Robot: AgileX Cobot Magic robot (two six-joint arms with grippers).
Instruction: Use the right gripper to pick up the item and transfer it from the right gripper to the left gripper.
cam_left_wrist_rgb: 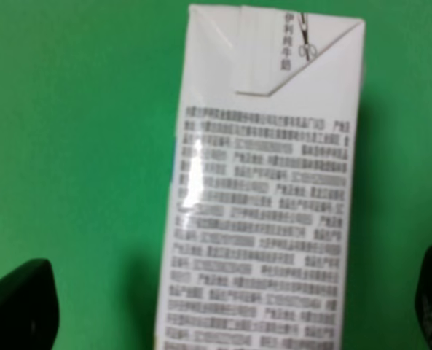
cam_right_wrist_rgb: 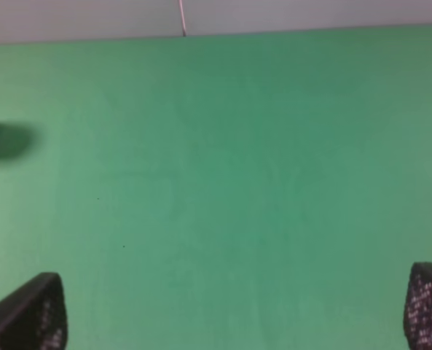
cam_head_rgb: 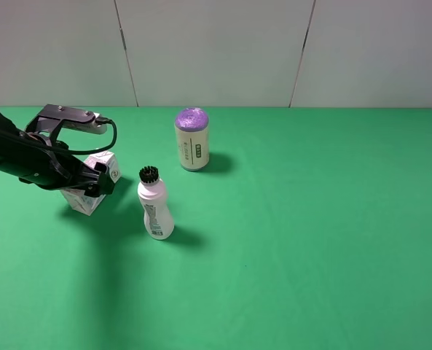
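Exterior high view: the left hand (cam_head_rgb: 103, 179) reaches in from the left edge on a black arm and sits directly over the milk carton (cam_head_rgb: 92, 182), covering most of it; only a pale upper corner near the fingers and a lower corner on the green counter (cam_head_rgb: 310, 240) remain visible. Whether the carton rests on the counter or is lifted cannot be told here, nor can the finger spacing. Its long axis appears tilted, upper end toward the white brush-capped bottle (cam_head_rgb: 155, 204), which stands upright just to the right of the carton. The cream cylinder with purple top (cam_head_rgb: 191, 138) stands upright farther back, apart from both. The right hand and its arm are outside this view. Left wrist view: the carton (cam_left_wrist_rgb: 263, 189) fills the centre, long axis running away from the camera, its folded end at the far side, and its near end cut off by the frame edge. The printed text is blurred and unreadable. The left hand (cam_left_wrist_rgb: 230, 306) shows one dark fingertip (cam_left_wrist_rgb: 19, 302) at each lower corner, spread wide on either side of the carton with green visible between; they are apart and not touching it. Right wrist view: the right hand (cam_right_wrist_rgb: 237, 310) shows only two fingertips (cam_right_wrist_rgb: 33, 313) at the lower corners, set wide apart over bare counter (cam_right_wrist_rgb: 223, 182), holding nothing. A shadow and a sliver of some object sit at the frame edge, unidentifiable.
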